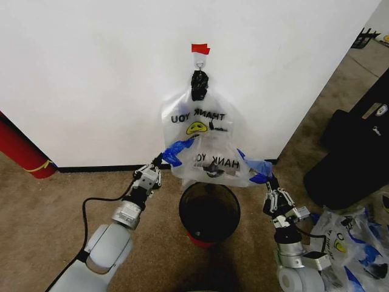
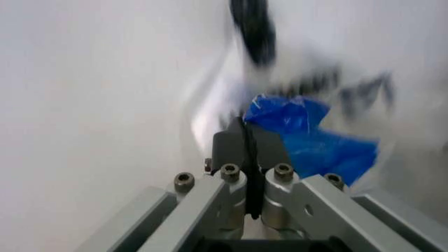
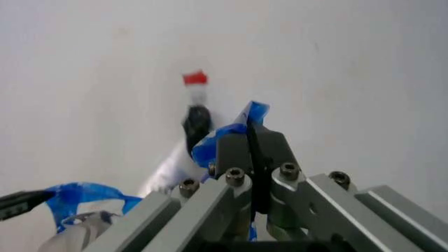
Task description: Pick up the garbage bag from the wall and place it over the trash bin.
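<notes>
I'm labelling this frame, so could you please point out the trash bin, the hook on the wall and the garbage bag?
trash bin (image 1: 183,205): head view, left side of the mesh rim.
hook (image 1: 199,61): head view, metal loop under the red tape.
garbage bag (image 1: 209,159): head view, translucent middle panel.

We see the garbage bag (image 1: 209,159) as thin, glossy, crinkled translucent plastic with blue handles; the trash bin (image 1: 209,212) is black wire mesh, the wall (image 1: 91,79) smooth matt white, the floor (image 1: 48,207) rough brown carpet.

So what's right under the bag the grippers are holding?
The trash bin stands below the garbage bag, which the left gripper and right gripper stretch by its blue handles. The bin's inside is too dark to read.
</notes>
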{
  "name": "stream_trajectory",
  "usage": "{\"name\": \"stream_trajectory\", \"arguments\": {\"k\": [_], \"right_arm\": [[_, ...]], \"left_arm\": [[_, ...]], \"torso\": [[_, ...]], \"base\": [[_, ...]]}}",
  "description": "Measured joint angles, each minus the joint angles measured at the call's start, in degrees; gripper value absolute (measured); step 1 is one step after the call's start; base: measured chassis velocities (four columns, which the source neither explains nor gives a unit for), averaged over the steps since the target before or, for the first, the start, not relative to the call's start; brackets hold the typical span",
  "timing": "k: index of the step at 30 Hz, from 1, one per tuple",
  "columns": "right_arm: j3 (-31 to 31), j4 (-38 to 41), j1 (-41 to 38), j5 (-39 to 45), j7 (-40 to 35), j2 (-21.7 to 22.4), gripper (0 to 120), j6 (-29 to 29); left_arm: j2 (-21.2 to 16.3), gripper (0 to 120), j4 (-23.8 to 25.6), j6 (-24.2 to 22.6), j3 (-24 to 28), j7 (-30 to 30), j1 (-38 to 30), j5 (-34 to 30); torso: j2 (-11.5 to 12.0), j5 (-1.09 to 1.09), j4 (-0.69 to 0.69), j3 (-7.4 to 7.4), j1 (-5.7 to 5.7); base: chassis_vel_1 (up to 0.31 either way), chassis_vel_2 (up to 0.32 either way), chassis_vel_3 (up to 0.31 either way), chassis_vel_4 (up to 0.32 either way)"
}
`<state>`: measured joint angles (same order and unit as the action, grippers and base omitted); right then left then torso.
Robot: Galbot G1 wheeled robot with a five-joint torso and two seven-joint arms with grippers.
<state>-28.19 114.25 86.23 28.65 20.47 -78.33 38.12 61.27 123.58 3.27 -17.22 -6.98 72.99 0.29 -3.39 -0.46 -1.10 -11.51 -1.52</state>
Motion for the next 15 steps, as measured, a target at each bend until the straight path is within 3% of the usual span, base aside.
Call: {"name": "stream_trajectory", "arguments": {"k": [8, 10, 15], "right_arm": [[0.38, 11.06, 2.06, -1.94, 2.99, -0.41, 0, 0.04], [0.42, 12.28, 2.5, -1.94, 3.3, -0.52, 0, 0.0], [0.46, 18.56, 5.28, -2.3, 3.87, -0.94, 0, -0.52]], "left_arm": [[-1.08, 0, 14.27, 1.05, -2.43, -0.6, 5.68, -7.75], [-1.2, 0, 15.39, 0.54, -2.9, -0.88, 6.14, -7.8], [-2.65, 0, 20.18, -5.11, -5.15, -3.66, 7.75, -8.34]], "torso": [[0.0, 0.0, 0.0, 0.01, 0.0], [0.0, 0.01, 0.0, 0.01, 0.0], [0.0, 0.0, -0.01, 0.01, 0.0]], "base": [[0.0, 0.0, 0.0, 0.0], [0.0, 0.0, 0.0, 0.0], [0.0, 0.0, 0.0, 0.0]]}}
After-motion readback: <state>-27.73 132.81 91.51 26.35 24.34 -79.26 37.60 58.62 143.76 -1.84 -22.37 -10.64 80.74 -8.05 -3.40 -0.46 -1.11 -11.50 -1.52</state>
